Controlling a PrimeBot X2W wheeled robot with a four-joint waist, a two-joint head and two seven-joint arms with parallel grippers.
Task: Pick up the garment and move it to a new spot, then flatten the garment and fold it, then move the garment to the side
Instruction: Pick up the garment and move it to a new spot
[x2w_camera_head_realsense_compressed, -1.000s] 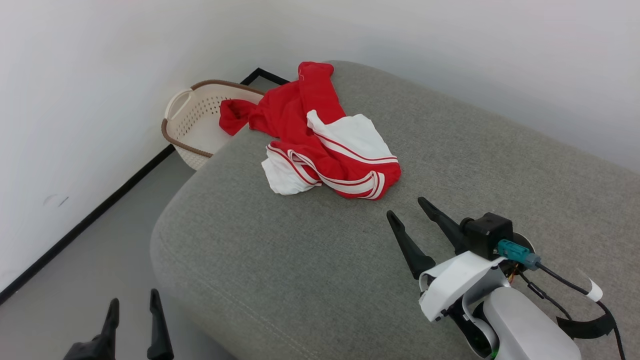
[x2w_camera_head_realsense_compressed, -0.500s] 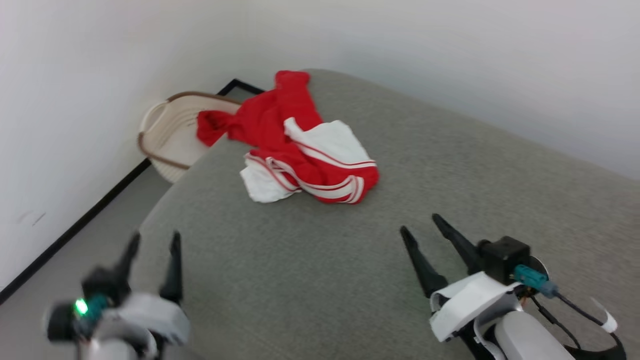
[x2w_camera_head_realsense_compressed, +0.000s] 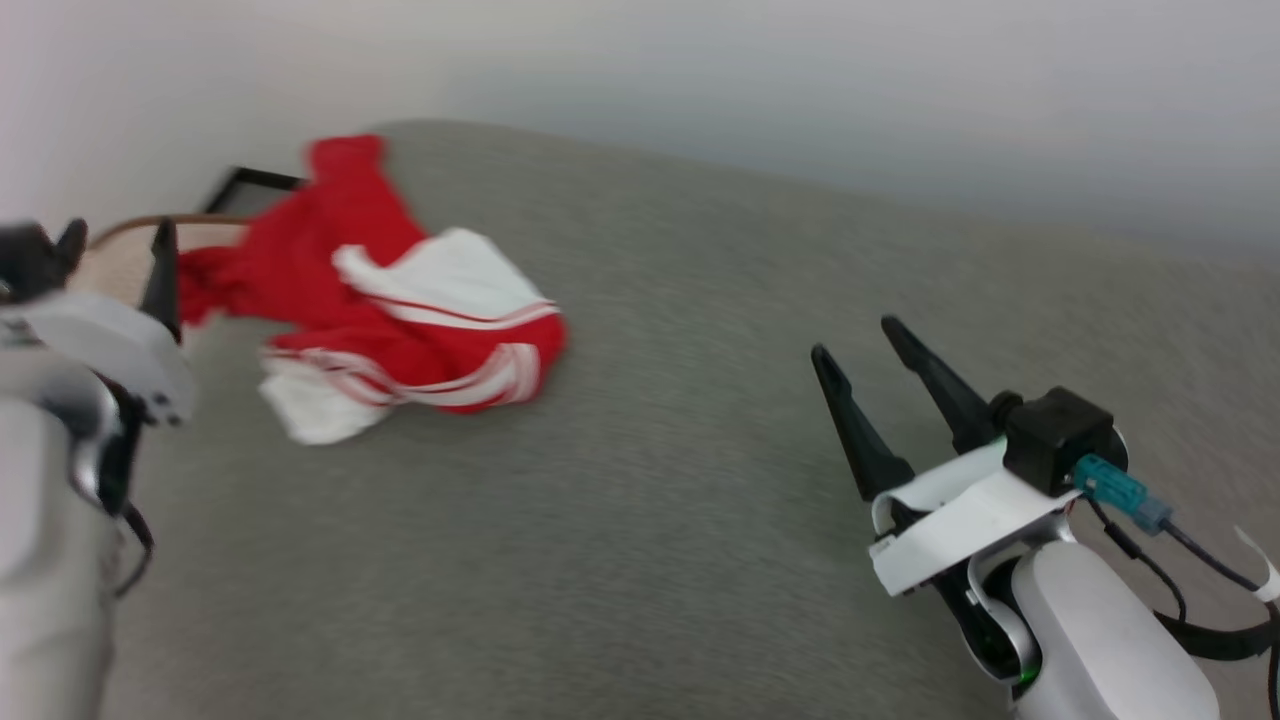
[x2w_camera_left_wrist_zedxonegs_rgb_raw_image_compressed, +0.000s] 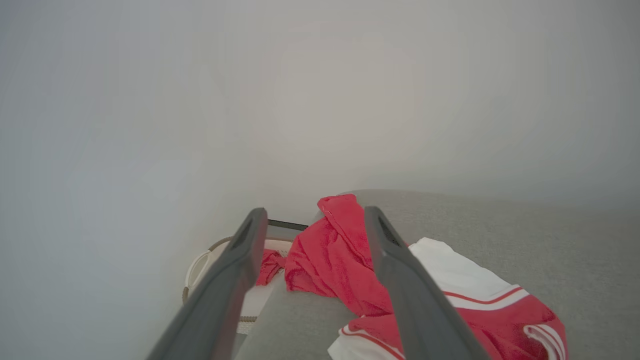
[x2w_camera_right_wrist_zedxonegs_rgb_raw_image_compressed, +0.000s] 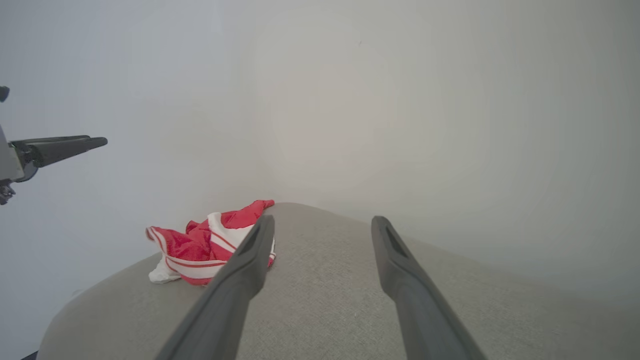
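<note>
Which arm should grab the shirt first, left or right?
Left, likely: the left fingers, open, point straight at the garment, close by. The right fingers, also open, sit farther off over bare cushion.

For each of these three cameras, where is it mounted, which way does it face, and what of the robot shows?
Head view: on the head, looking down over the cushion at the garment; left tool and right tool, both open.
Left wrist view: on the left wrist, facing past its own fingers to the garment, basket and wall.
Right wrist view: on the right wrist, facing across the cushion; own fingers, left tool at left edge.
Shared: all see the garment.
</note>
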